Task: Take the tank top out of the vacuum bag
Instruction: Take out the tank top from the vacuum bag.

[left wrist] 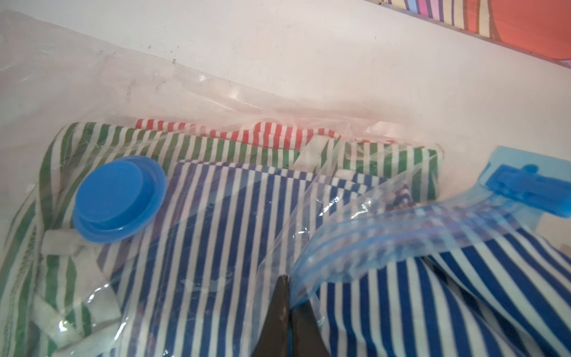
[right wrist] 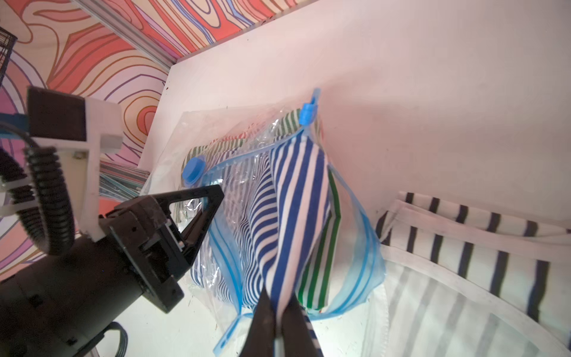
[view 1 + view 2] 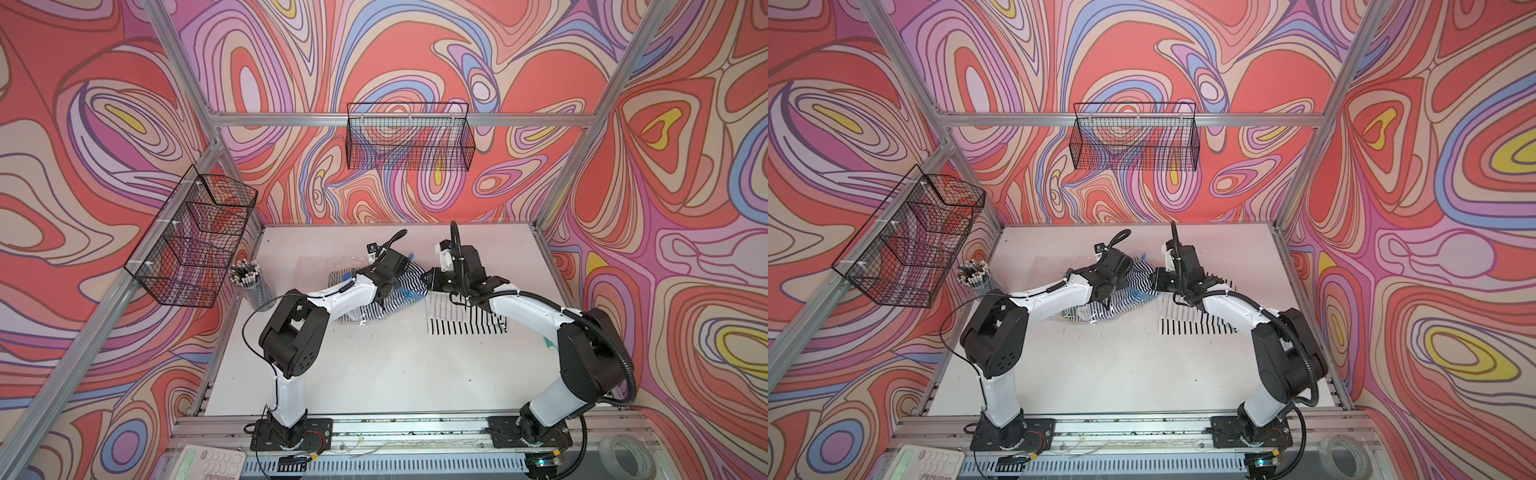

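Both top views look steeply down from high above the near edge onto the whole table (image 3: 395,365), while the two wrist views sit close over the vacuum bag (image 1: 197,235), sharing its blue valve cap (image 2: 194,171).

No legible text, labels, brands, numbers or signs on anything in view.

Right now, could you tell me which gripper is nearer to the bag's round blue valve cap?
Left. The left gripper pinches the vacuum bag close beside the valve cap; the right gripper grips the blue-striped tank top at the bag's mouth, farther away.
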